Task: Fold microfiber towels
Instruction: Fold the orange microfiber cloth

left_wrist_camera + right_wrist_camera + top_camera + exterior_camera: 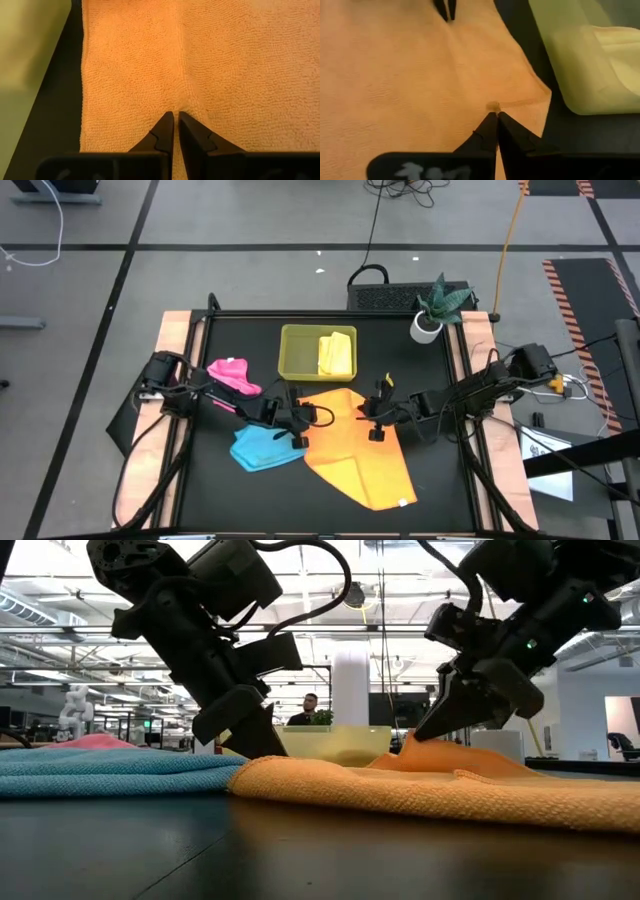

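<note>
The orange towel [360, 450] lies spread flat on the black table, beside the sky blue towel [262, 448]. The pink towel [232, 374] lies crumpled at the far left. The yellow towel [336, 354] rests folded in the yellow-green tray [296, 352]. My left gripper [300, 423] is shut on the orange towel near its far left corner. My right gripper [373, 423] is shut on it near the far right corner. In the low view the cloth rises in a small peak [420, 748] under the right fingers. My left gripper pinches a small ridge of the orange towel [175, 109] between its two fingertips, a little in from the towel's left edge [83, 75]. The fingers slant down from the table's left side. The towel lies on the table; a crease runs from the fingertips. My right gripper pinches a small nub of the orange towel [492, 106] between its fingertips, just inside the far right corner [545, 95]. The fingers slant down from the table's right side. The cloth is drawn up slightly at the pinch, and the towel otherwise lies on the table.
The tray stands just beyond the orange towel's far edge, close to both grippers. A potted plant [436, 308] sits at the far right corner and a black box [385, 295] behind the table. Bare black table [440, 470] lies right of the orange towel.
</note>
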Controlling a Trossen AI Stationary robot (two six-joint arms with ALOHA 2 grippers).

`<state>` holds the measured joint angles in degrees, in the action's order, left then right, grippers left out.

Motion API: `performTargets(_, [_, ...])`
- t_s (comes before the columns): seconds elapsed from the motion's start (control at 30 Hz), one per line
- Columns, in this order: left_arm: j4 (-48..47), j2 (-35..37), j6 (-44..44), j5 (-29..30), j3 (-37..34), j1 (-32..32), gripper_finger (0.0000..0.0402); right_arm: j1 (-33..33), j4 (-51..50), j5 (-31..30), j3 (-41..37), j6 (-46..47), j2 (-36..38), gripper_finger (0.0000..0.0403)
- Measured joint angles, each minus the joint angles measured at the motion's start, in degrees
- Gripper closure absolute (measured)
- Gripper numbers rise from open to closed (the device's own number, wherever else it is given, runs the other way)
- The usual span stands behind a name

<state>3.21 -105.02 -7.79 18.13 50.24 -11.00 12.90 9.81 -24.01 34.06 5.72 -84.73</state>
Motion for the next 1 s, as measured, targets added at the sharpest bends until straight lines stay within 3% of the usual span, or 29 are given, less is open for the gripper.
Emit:
performTargets(0.1, [0.0,0.0,0.0,0.0,0.0,0.0,0.0371,0.0,-1.5,-1.1,0.0,1.6,1.0,0.0402])
performTargets(0.27, [0.4,0.0,0.6,0.2,0.0,0.0,0.0371,-1.5,-10.0,-17.7,0.0,16.4,2.9,0.0402])
performTargets(0.33, [0.5,0.0,0.6,0.2,0.0,0.1,0.0371,-2.5,-15.0,-21.1,0.0,21.5,3.1,0.0402])
performTargets(0.43, [0.5,0.0,0.6,0.3,0.0,0.0,0.0371,-4.2,-20.8,-21.1,-0.3,26.6,3.1,0.0402])
performTargets(0.67, [4.0,0.0,1.9,0.5,0.0,0.1,0.0371,-6.6,-19.8,-21.1,-4.2,28.6,3.1,0.0399])
performTargets(0.83, [8.3,0.0,4.8,0.5,0.0,0.8,0.0371,-8.6,-21.8,-21.0,-5.9,30.1,4.4,0.0364])
performTargets(1.0, [9.8,0.0,4.2,0.5,0.0,2.1,0.0371,-7.7,-26.9,-19.2,-5.9,32.0,10.4,0.0317])
